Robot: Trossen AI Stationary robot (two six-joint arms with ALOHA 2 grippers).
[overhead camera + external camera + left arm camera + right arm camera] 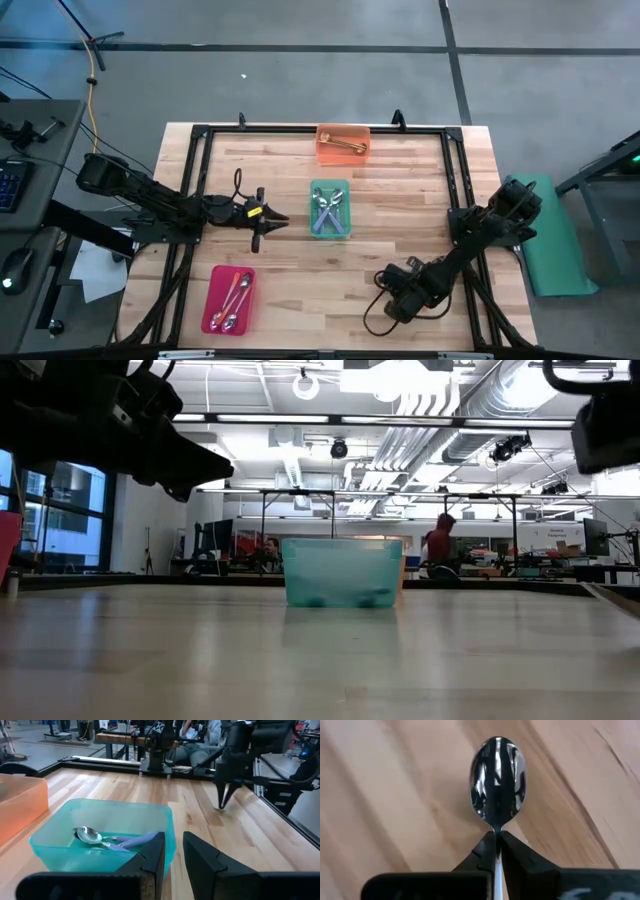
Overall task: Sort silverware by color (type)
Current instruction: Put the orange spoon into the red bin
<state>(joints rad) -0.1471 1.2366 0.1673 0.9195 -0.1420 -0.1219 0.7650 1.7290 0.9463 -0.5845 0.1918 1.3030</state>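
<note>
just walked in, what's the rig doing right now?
Sorting spoons by handle color into trays. The right gripper is down at the table's near right and shut on a spoon at the neck of its shiny bowl. The left gripper hovers beside the green tray, holding nothing. That tray already holds purple-handled spoons, the orange tray gold ones, the red tray orange-handled ones.
</note>
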